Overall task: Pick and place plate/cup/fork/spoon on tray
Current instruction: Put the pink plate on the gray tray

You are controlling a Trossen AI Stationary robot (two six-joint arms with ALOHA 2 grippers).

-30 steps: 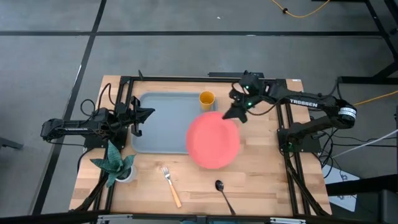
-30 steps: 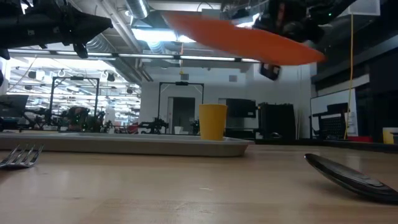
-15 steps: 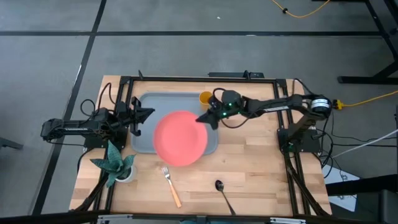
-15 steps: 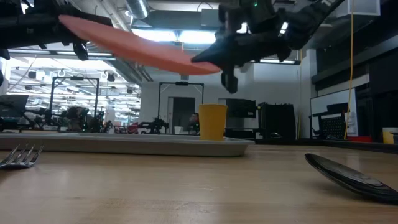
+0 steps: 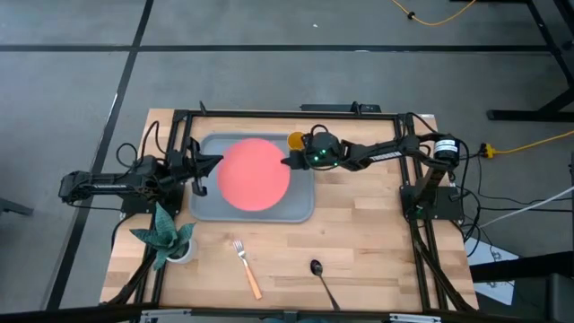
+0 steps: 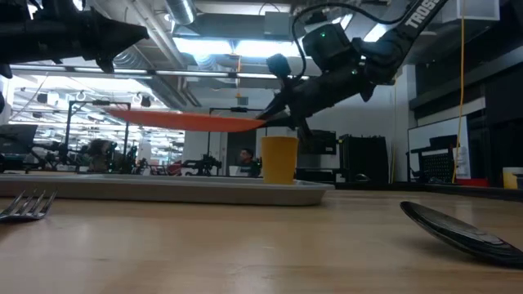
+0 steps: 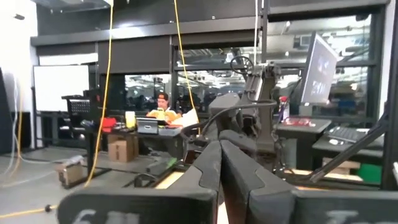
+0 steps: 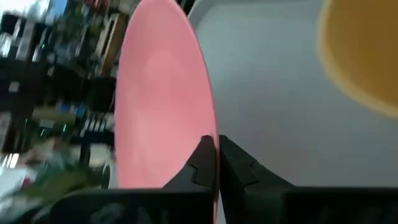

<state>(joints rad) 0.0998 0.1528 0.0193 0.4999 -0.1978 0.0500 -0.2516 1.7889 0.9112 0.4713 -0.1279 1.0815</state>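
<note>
While above tray (image 5: 206, 205) | plate (image 5: 254, 173) rim pinched in right hand (image 5: 289, 162)

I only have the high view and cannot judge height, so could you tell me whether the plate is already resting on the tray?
Observer: No. The low view shows the plate hanging roughly level above the tray, clear of it.
Operator: Does the right gripper have hold of it?
Observer: Yes, the right wrist view shows the right gripper shut on the plate's rim.
Operator: And the left one?
Observer: The left wrist view shows the left gripper with its fingers closed together, empty.
</note>
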